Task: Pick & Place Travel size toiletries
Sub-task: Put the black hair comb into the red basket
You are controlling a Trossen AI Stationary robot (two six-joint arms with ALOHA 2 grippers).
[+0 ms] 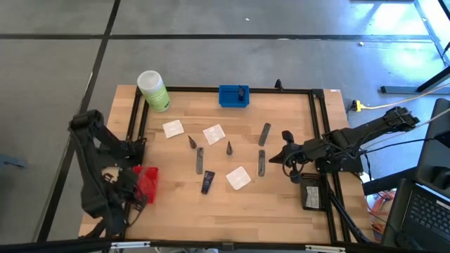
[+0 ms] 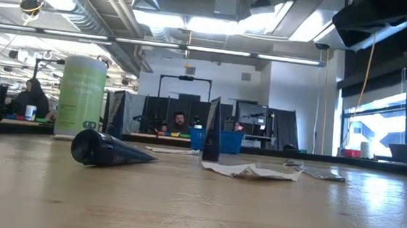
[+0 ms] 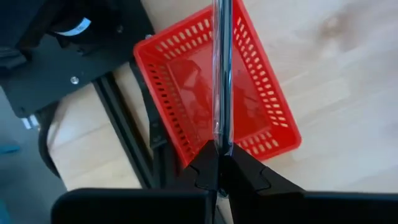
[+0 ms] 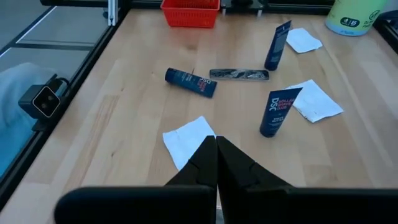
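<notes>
Above slotted red plastic tray [image 3: 249,93] — left pincer [image 3: 221,163], thin glossy clear packet [image 3: 222,68].

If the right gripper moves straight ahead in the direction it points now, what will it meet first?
Most likely the flat white square sachet lying directly ahead of the shut right gripper. Beyond it lies the dark navy tube on its side. Depth is hard to judge, so the gripper might pass above the sachet.
</notes>
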